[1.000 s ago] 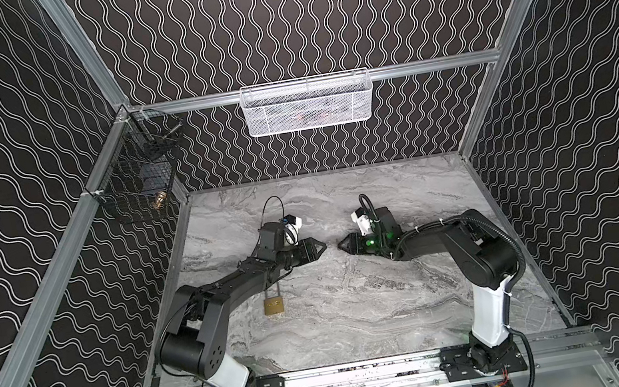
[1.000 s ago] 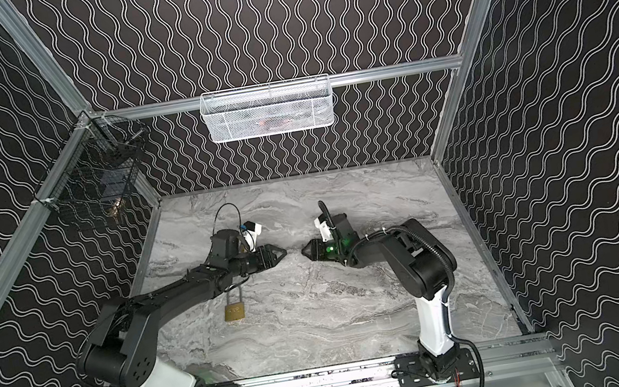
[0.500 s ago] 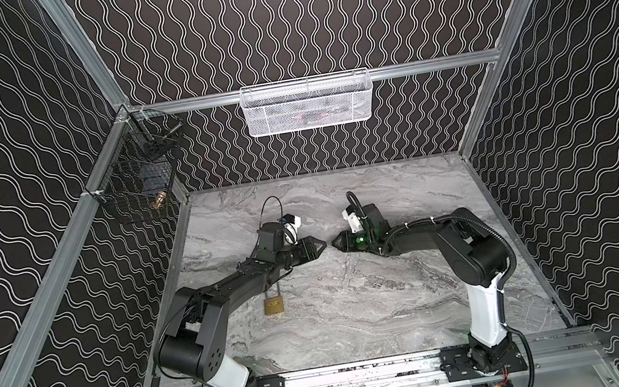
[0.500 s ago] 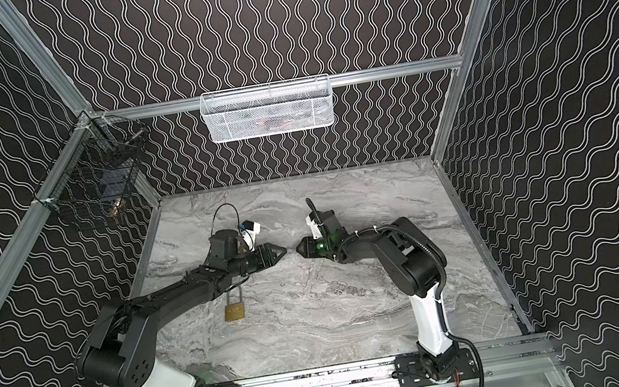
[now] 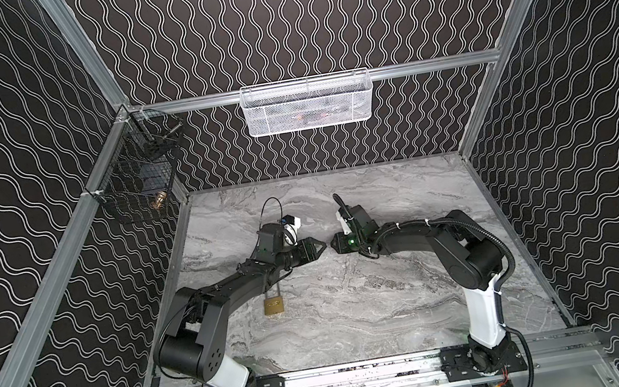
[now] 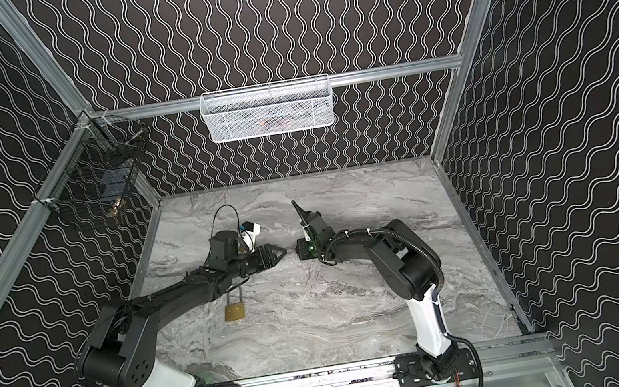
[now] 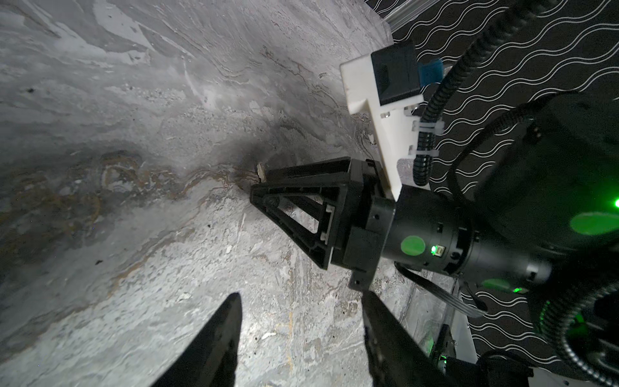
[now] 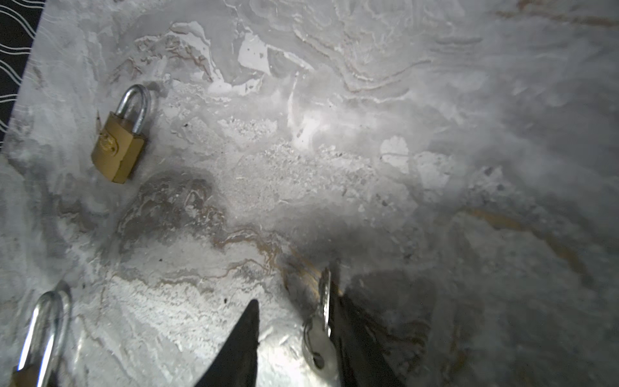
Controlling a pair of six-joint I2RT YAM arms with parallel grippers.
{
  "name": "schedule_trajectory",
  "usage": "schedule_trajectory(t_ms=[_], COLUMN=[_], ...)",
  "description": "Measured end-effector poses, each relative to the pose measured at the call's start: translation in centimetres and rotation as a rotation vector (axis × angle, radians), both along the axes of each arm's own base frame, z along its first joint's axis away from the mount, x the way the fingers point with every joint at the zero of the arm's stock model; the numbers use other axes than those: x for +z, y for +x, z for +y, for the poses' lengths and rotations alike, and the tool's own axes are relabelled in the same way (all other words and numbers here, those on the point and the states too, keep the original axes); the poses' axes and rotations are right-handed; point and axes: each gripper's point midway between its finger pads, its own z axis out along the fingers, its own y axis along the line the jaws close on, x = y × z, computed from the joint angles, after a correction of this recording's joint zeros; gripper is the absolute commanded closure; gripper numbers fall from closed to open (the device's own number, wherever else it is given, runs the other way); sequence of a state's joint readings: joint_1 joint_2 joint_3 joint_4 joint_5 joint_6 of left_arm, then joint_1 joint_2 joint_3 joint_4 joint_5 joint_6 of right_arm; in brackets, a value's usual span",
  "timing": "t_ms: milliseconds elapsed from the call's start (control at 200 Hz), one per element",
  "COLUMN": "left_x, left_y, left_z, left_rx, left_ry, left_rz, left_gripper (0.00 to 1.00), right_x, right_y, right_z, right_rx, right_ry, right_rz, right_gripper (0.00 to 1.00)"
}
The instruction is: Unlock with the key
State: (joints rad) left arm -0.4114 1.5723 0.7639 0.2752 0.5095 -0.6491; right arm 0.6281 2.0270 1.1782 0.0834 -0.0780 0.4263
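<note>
Padlock: brass body, steel shackle, flat on the table, left of centre, shackle pointing rearward. Right wrist view shows another padlock, cut off at the frame edge. Key: small, silver, on edge against one finger of the right tool, blade past its tip, clear of the other finger.

Grey marbled tabletop runs wall to wall in both top views, with brownish veins mid-surface. I see brass padlock lying flat on it, left of centre, shackle toward back wall, body toward front edge. Right wrist view shows padlock with both shackle legs seated in body. Second padlock sits at that view's edge, mostly cut off. Key stands up on edge; I can't tell whether it touches tabletop.
</note>
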Motion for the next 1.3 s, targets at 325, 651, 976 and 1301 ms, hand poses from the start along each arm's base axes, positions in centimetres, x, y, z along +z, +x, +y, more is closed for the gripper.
schedule_trajectory(t_ms=[325, 651, 976, 1301], left_x=[0.05, 0.07, -0.01, -0.1], left_y=[0.03, 0.03, -0.04, 0.03], left_z=[-0.07, -0.19, -0.27, -0.31], left_rx=[-0.003, -0.008, -0.013, -0.012], left_ry=[-0.005, -0.013, -0.018, -0.02], left_rz=[-0.008, -0.01, -0.011, -0.009], left_gripper=[0.4, 0.4, 0.39, 0.39], right_x=[-0.13, -0.39, -0.42, -0.49], right_y=[-0.4, -0.23, -0.55, -0.76], right_z=[-0.63, -0.64, -0.37, -0.04], right_rx=[-0.021, -0.035, -0.02, -0.011], right_ry=[-0.078, -0.129, -0.14, -0.142], right_rz=[0.001, 0.009, 0.008, 0.01], right_gripper=[0.6, 0.69, 0.68, 0.67])
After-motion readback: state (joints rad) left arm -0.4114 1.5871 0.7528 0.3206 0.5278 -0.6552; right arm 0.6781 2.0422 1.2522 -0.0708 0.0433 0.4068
